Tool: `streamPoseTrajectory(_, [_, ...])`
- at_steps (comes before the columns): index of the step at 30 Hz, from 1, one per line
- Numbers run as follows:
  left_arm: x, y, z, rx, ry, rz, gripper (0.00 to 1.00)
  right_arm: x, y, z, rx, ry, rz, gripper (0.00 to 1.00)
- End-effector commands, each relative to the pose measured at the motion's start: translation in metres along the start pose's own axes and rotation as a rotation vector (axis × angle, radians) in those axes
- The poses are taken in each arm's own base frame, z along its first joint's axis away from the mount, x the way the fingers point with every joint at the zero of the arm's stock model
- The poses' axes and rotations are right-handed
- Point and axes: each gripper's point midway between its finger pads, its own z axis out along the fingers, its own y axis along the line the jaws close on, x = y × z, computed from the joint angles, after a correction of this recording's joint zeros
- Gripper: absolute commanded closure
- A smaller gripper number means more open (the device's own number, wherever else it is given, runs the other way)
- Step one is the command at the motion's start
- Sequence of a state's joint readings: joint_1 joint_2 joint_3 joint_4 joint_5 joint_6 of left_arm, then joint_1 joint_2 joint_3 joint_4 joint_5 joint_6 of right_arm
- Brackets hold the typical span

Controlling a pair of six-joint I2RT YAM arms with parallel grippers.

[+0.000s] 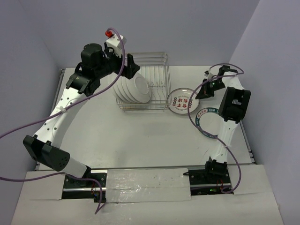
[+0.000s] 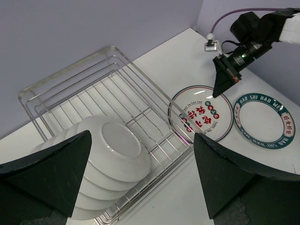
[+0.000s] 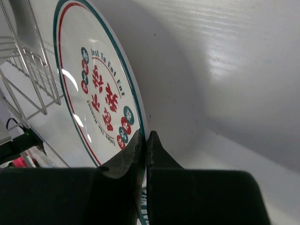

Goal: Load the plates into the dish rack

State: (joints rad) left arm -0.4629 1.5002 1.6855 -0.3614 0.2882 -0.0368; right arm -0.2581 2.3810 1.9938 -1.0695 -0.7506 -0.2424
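The silver wire dish rack (image 1: 152,70) stands at the back centre, also in the left wrist view (image 2: 89,89). Several white plates (image 1: 133,89) lean in a row in its left end, plain undersides showing (image 2: 112,150). My left gripper (image 1: 132,65) is open and empty above them (image 2: 140,180). A plate with a red centre design (image 1: 182,100) lies right of the rack. My right gripper (image 1: 198,92) is shut on its right rim (image 3: 146,139). A teal-rimmed plate (image 1: 206,117) lies flat beside it, partly under the right arm.
The red-design plate (image 3: 98,89) sits close against the rack's right-hand wires (image 3: 28,79). The right half of the rack (image 2: 140,93) holds no plates. Purple walls close in at the back and sides. A purple cable (image 1: 197,126) loops beside the right arm.
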Motion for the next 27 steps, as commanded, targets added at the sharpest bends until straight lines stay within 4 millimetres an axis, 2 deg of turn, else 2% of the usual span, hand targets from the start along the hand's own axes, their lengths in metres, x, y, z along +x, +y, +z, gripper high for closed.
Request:
streamPoseTrajectory(1, [-0.022,0.009,-0.003,-0.057,-0.07,0.017,0.01,-0.016,-0.001,-0.063,0.126,-0.107,-0.08,1.0])
streamPoseTrajectory(5, [-0.02,0.011,0.002,-0.058,-0.06,0.042,0.01,-0.022,0.012,-0.11,0.191,-0.201,-0.114,1.0])
streamPoseTrajectory(7, [-0.022,0.006,0.001,-0.031,-0.068,0.111,0.01,-0.022,0.011,-0.126,0.243,-0.237,-0.123,1.0])
streamPoseTrajectory(9, [-0.022,0.0,-0.001,-0.023,-0.067,0.2,0.01,-0.018,0.023,-0.143,0.267,-0.279,-0.135,1.0])
streamPoseTrajectory(10, [-0.019,-0.015,0.0,0.012,-0.064,0.244,0.01,-0.019,0.028,-0.15,0.266,-0.308,-0.146,1.0])
streamPoseTrajectory(11, [-0.012,-0.02,-0.001,0.028,-0.053,0.329,0.01,-0.015,0.044,-0.159,0.24,-0.342,-0.15,1.0])
streamPoseTrajectory(12, [-0.006,-0.029,-0.002,0.043,-0.045,0.374,0.01,-0.014,0.049,-0.165,0.242,-0.359,-0.148,1.0])
streamPoseTrajectory(13, [0.0,-0.05,0.001,0.084,-0.048,0.462,0.01,-0.011,0.069,-0.173,0.197,-0.393,-0.167,1.0])
streamPoseTrajectory(14, [0.006,-0.058,0.0,0.099,-0.046,0.505,0.01,-0.011,0.082,-0.176,0.164,-0.415,-0.147,1.0])
streamPoseTrajectory(15, [0.025,-0.077,-0.003,0.139,-0.026,0.542,0.01,-0.012,0.094,-0.182,0.134,-0.443,-0.153,1.0])
streamPoseTrajectory(16, [0.031,-0.086,-0.003,0.16,-0.04,0.614,0.01,-0.009,0.115,-0.189,0.074,-0.474,-0.169,1.0])
streamPoseTrajectory(17, [0.053,-0.093,-0.01,0.186,-0.02,0.658,0.01,-0.008,0.128,-0.193,0.032,-0.493,-0.144,1.0])
streamPoseTrajectory(18, [0.061,-0.115,-0.015,0.241,-0.049,0.764,0.01,-0.009,0.139,-0.197,0.004,-0.516,-0.149,1.0])
streamPoseTrajectory(19, [0.063,-0.127,-0.019,0.257,-0.099,0.822,0.01,-0.002,0.156,-0.201,-0.05,-0.527,-0.158,1.0])
streamPoseTrajectory(20, [0.087,-0.134,-0.031,0.289,-0.102,0.886,0.01,0.001,0.168,-0.201,-0.089,-0.525,-0.137,1.0])
streamPoseTrajectory(21, [0.092,-0.153,-0.039,0.329,-0.157,1.01,0.01,0.006,0.179,-0.203,-0.111,-0.534,-0.149,1.0])
streamPoseTrajectory(22, [0.087,-0.161,-0.043,0.32,-0.233,1.063,0.01,0.01,0.189,-0.202,-0.149,-0.527,-0.143,1.0])
streamPoseTrajectory(23, [0.107,-0.166,-0.049,0.342,-0.235,1.112,0.01,0.013,0.197,-0.202,-0.169,-0.526,-0.151,1.0])
streamPoseTrajectory(24, [0.109,-0.175,-0.051,0.354,-0.269,1.18,0.01,0.022,0.209,-0.199,-0.192,-0.521,-0.172,1.0])
streamPoseTrajectory(27, [0.108,-0.185,-0.049,0.347,-0.31,1.218,0.01,0.037,0.234,-0.186,-0.244,-0.504,-0.199,1.0])
